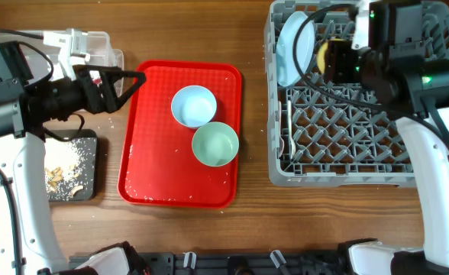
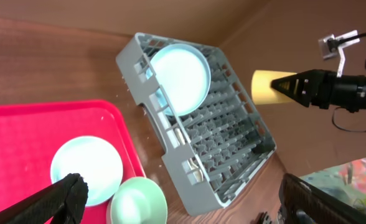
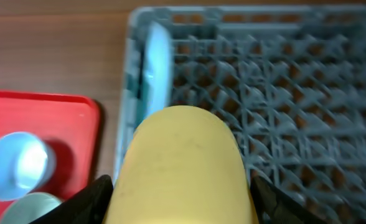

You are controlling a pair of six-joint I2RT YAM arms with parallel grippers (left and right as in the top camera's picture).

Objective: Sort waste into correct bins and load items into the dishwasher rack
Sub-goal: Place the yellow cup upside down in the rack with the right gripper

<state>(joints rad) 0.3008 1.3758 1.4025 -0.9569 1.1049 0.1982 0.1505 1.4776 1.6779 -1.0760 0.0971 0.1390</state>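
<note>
Now, right gripper point(image 3: 182, 196): clamped on the yellow cup point(image 3: 180, 143), holding it above the far-left part of the rack.
Rack point(image 1: 347, 174): on the right of the table, with the plate point(image 1: 292, 47) standing on edge in its far-left corner, just beside the cup.
Left gripper point(image 1: 133, 82): fingers wide apart, nothing between them, hovering at the red tray's far-left edge.
Red tray point(image 1: 144, 187): blue bowl point(image 1: 193, 105) and green bowl point(image 1: 215, 143) sit on it, rims just about touching.
Bins: clear tub point(image 1: 102, 44) at far left; black tray point(image 1: 87, 191) nearer, pale scraps point(image 1: 60, 174) lying in it.
</note>
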